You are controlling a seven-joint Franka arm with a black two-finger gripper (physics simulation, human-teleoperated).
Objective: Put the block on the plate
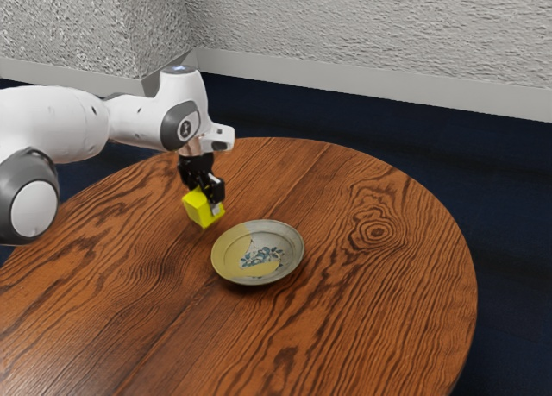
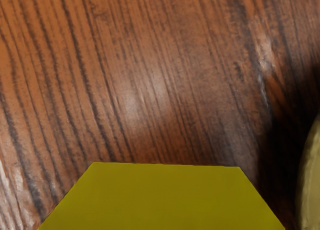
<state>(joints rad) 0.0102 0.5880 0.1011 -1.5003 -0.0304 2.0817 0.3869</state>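
While hand (image 1: 205, 198) grips block (image 1: 201, 210), plate (image 1: 257, 253) sits nearby.

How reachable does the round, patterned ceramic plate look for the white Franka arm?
Likely yes: its black two-finger gripper, holding the yellow block, is near the plate, with nothing standing between.

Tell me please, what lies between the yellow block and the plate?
Between the yellow block and the plate, only bare table shows, in both views.

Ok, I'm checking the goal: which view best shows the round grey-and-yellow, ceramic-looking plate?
The exterior view: the plate shows whole there, blue pattern included. The wrist view has a yellowish part of its edge.
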